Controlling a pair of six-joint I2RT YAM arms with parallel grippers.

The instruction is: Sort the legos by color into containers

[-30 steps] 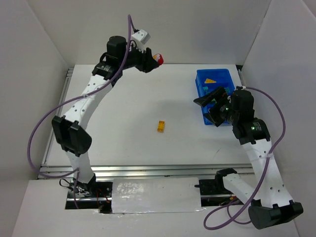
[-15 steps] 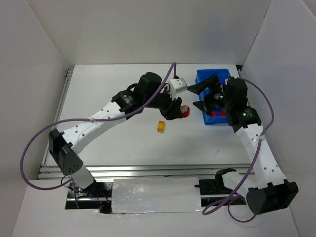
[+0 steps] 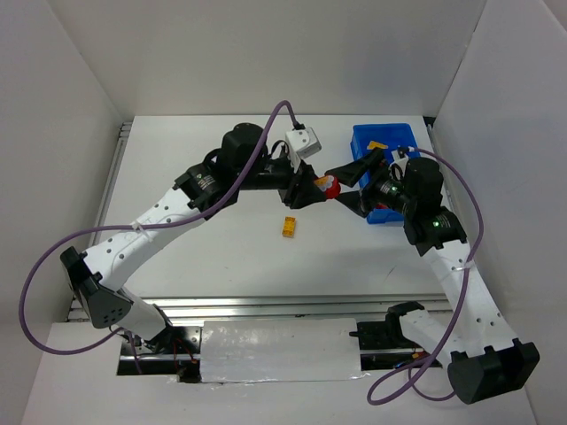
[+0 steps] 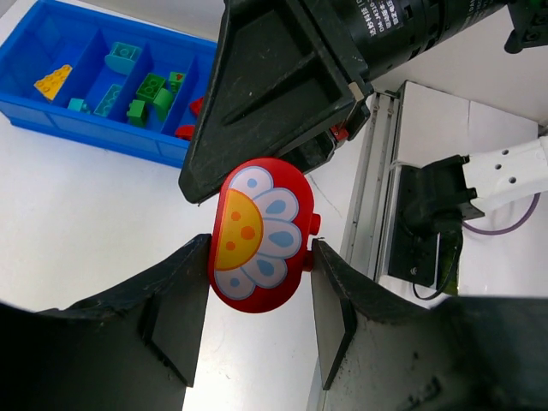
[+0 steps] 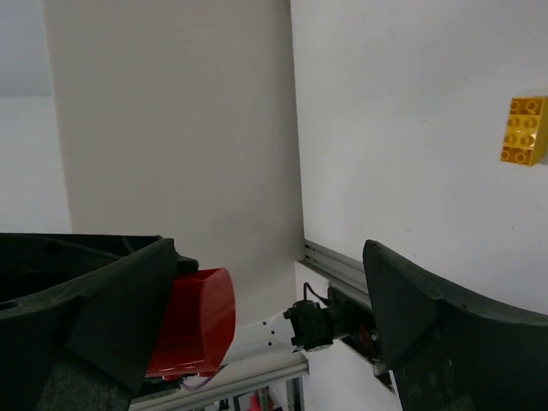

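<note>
My left gripper (image 3: 319, 189) is shut on a red rounded lego (image 3: 329, 185) with a flower print, held in the air above the table just left of the blue bin (image 3: 386, 135). In the left wrist view the lego (image 4: 259, 233) sits clamped between my fingers (image 4: 180, 295). My right gripper (image 3: 347, 186) is wide open, pointing left, its jaws on either side of the red lego. In the right wrist view the lego (image 5: 193, 321) lies beside my left finger (image 5: 86, 295). A yellow lego (image 3: 290, 226) lies on the table, also in the right wrist view (image 5: 524, 130).
The bin's compartments (image 4: 94, 130) hold a yellow wedge (image 4: 53, 81), teal (image 4: 124, 58), green (image 4: 150, 86) and red (image 4: 193, 107) bricks. White walls enclose the table on three sides. An aluminium rail (image 3: 266, 305) runs along the near edge.
My left arm has swung from the back of the table to the middle right, carrying the red lego. My right gripper has turned away from the bin to face the lego.
</note>
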